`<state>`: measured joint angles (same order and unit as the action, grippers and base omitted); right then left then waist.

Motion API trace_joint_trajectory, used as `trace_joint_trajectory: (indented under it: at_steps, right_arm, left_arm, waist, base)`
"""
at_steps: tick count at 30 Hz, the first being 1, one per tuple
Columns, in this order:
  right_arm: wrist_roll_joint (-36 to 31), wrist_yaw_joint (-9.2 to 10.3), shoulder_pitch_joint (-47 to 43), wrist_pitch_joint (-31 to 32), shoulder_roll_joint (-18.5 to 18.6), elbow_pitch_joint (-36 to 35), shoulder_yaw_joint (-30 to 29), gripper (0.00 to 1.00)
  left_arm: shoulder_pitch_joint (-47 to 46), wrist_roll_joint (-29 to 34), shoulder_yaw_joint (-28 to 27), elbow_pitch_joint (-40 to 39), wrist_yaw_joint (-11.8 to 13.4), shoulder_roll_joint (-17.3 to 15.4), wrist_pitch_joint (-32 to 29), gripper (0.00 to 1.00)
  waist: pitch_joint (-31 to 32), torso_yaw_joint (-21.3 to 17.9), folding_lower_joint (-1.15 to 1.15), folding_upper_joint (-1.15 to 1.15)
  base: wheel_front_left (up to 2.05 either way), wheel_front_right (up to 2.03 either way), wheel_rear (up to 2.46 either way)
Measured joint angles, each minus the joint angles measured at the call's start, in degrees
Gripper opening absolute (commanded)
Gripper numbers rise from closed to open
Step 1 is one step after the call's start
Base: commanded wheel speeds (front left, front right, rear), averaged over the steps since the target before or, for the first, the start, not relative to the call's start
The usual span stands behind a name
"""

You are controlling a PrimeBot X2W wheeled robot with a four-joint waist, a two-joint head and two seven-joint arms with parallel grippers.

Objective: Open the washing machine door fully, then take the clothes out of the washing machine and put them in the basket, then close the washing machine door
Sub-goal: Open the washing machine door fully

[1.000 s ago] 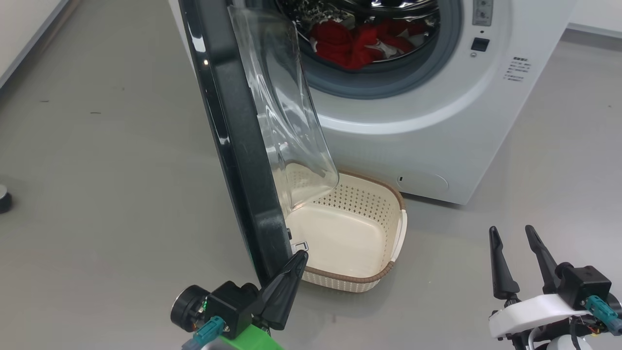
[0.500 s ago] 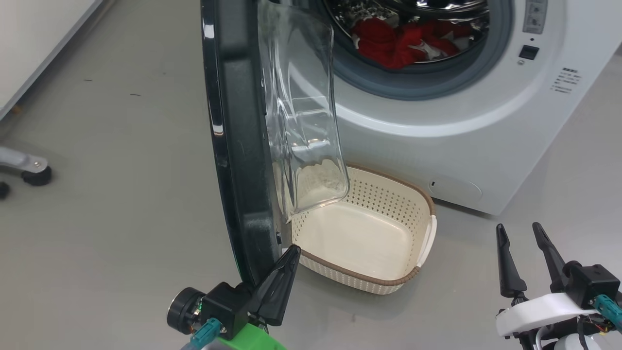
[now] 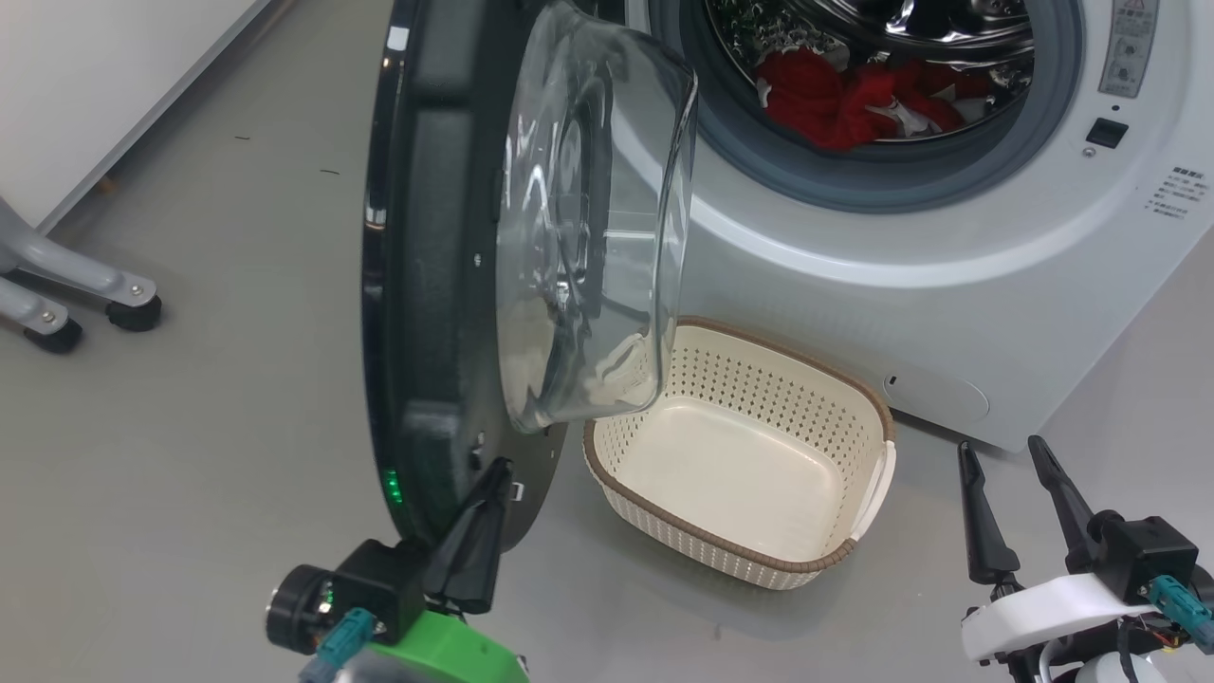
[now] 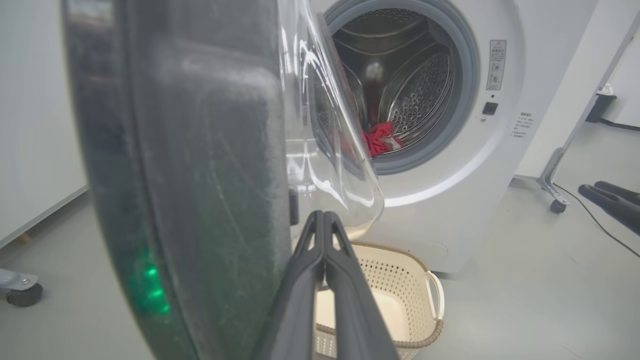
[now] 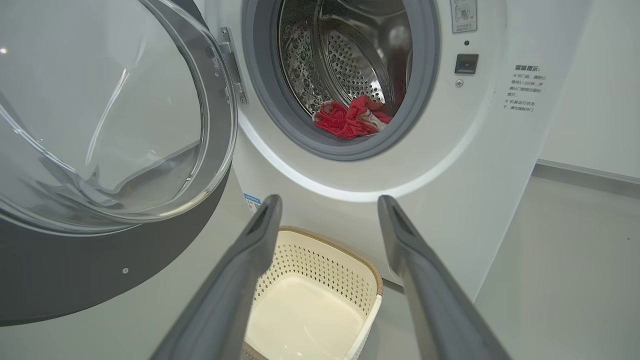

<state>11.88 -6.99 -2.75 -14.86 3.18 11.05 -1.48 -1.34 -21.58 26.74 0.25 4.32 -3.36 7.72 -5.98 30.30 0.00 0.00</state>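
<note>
Left gripper (image 3: 495,474), fingers together, tip at lower inner edge of door (image 3: 427,285); leftward push should open it fully. Right gripper (image 3: 1001,446), fingers apart, empty, well right of door.

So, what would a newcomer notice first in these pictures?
The washing machine door, black-rimmed with a bulging glass bowl, stands swung open at the left of the head view. Bright red clothes lie in the steel drum at the top right. An empty cream basket sits on the floor before the washing machine.
</note>
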Motion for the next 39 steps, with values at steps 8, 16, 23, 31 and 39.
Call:
trace_joint_trajectory:
  at_steps: [8,16,23,31,39]
  right_arm:
    - [-0.5,0.0,0.0,0.0,0.0,0.0,0.5,1.0]
    - [-0.6,0.0,0.2,0.0,0.1,-0.2,1.1,1.0]
    - [-0.6,0.0,0.5,0.0,0.4,-0.7,1.2,1.0]
    - [-0.6,0.0,1.4,0.0,0.8,-1.4,1.2,1.0]
    - [-0.6,0.0,1.7,0.0,1.1,-1.6,1.4,1.0]
  left_arm:
    - [0.1,0.0,-3.9,1.1,0.8,-1.2,0.7,0.0]
    - [0.1,-0.1,-8.8,2.9,1.4,-2.4,1.5,0.0]
    - [-0.3,-1.5,-13.8,5.2,1.9,-2.8,2.0,0.0]
    - [-3.4,-2.3,-18.4,8.6,1.9,-2.8,3.0,0.0]
    - [-6.4,-3.9,-22.6,12.5,1.9,-2.9,3.2,0.0]
  waist:
    - [0.3,-0.1,0.0,0.0]
    - [-0.6,-1.3,0.0,0.0]
    - [-1.6,-2.6,0.0,0.0]
    - [-3.1,-3.6,0.0,0.0]
    - [-4.0,-4.0,0.0,0.0]
  base:
    - [0.0,0.0,0.0]
    - [0.0,0.0,0.0]
    - [0.0,0.0,0.0]
    - [0.0,0.0,0.0]
    - [0.0,0.0,0.0]
